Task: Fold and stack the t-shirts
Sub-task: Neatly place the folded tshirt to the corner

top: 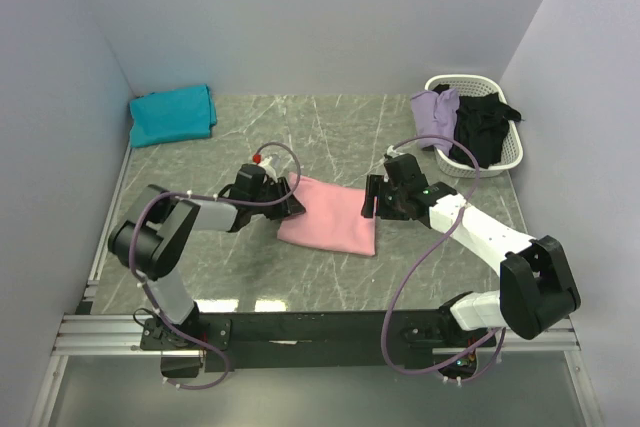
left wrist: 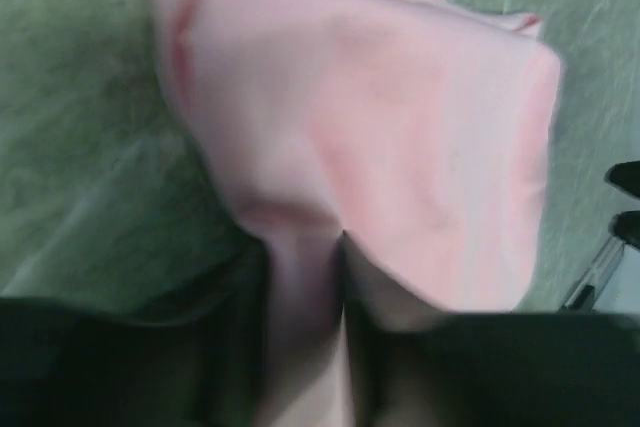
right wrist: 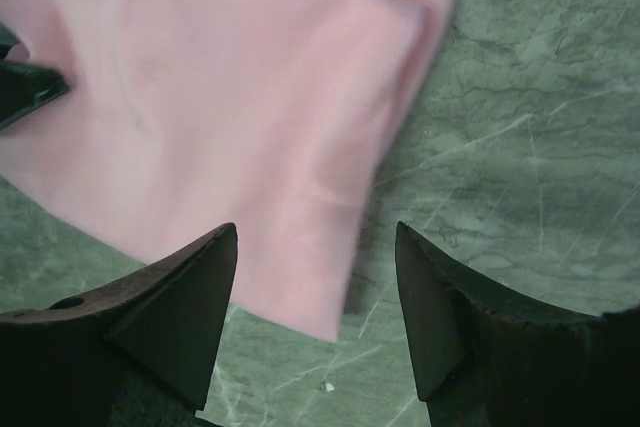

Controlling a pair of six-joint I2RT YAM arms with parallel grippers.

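The left pincer [left wrist: 305, 247] pinches the left edge of the pink shirt [top: 335, 217]; the right pincer [right wrist: 315, 237] hangs wide open over its right edge.

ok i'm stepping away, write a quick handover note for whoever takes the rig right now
left gripper: shut on the left edge of the pink t-shirt, cloth pinched between its fingers.
right gripper: open at the shirt's right edge, holding nothing.
Things: pink t-shirt lies folded at the table's centre. teal t-shirt lies folded at the far left corner. lavender t-shirt and black t-shirt are bunched in the white basket, far right.
Done: teal folded, pink mostly folded.
Left: finish pink, probably stack it with teal, then fold and stack the two from the basket.
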